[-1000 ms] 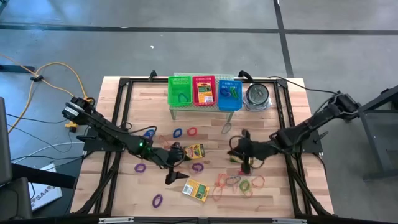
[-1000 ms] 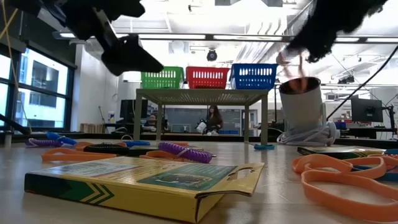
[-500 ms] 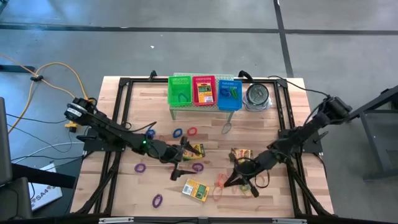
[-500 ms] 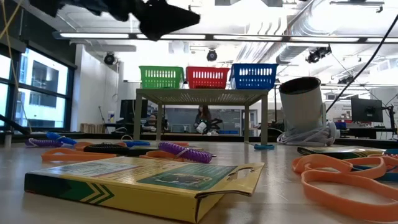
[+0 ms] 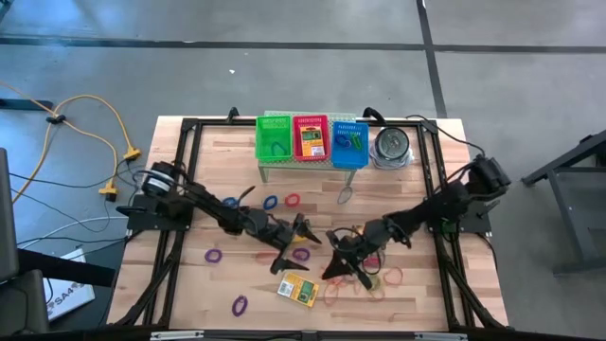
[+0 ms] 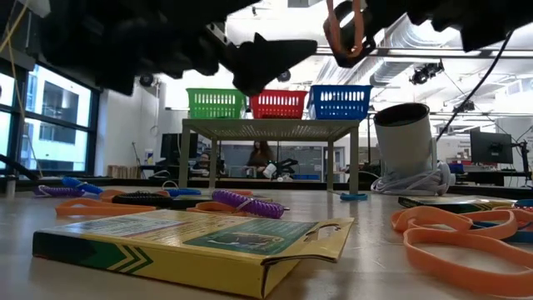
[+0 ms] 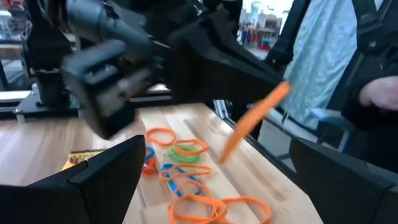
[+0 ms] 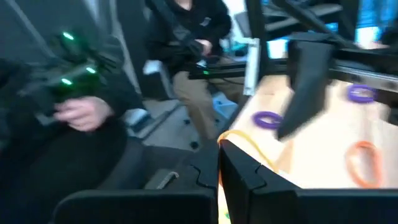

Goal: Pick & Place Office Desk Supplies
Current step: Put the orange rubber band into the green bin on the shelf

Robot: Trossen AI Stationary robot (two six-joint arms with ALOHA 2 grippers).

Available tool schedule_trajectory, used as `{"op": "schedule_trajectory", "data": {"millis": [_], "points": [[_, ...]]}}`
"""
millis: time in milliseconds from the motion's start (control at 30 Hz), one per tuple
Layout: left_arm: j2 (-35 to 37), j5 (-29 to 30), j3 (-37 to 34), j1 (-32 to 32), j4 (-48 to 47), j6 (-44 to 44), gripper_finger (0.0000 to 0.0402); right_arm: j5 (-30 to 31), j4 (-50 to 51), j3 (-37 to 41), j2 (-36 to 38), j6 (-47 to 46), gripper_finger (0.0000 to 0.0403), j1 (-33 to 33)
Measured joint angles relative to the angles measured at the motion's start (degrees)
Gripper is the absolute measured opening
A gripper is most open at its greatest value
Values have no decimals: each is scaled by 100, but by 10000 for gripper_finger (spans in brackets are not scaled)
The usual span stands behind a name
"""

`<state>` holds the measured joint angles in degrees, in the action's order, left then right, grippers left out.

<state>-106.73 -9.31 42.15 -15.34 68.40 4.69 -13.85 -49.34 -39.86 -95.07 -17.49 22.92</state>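
R hand shut on orange band | mid-table, raised

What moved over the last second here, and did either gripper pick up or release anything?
Both arms swung toward the table's middle. The right gripper, shut on an orange rubber-band loop, has lifted it off the table; a second ago it sat farther right. The left gripper, open and empty, moved right toward it. The yellow-and-green crayon box and three mesh baskets stayed put.

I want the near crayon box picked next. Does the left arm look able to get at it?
Probably yes: the open left gripper hovers high up behind the crayon box, nothing covering it.
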Motion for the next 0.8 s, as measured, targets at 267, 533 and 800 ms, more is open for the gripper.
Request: {"op": "schedule_trajectory", "data": {"millis": [267,533,800], "points": [[-390,-25,0,-54,393,266,387,37,-42,0,-98,-164,3,-207],[-390,-23,2,-340,553,149,387,581,341,-2,-98,-86,3,-246],[-390,-7,4,-347,536,281,387,906,409,-2,-98,-240,3,-373]]}}
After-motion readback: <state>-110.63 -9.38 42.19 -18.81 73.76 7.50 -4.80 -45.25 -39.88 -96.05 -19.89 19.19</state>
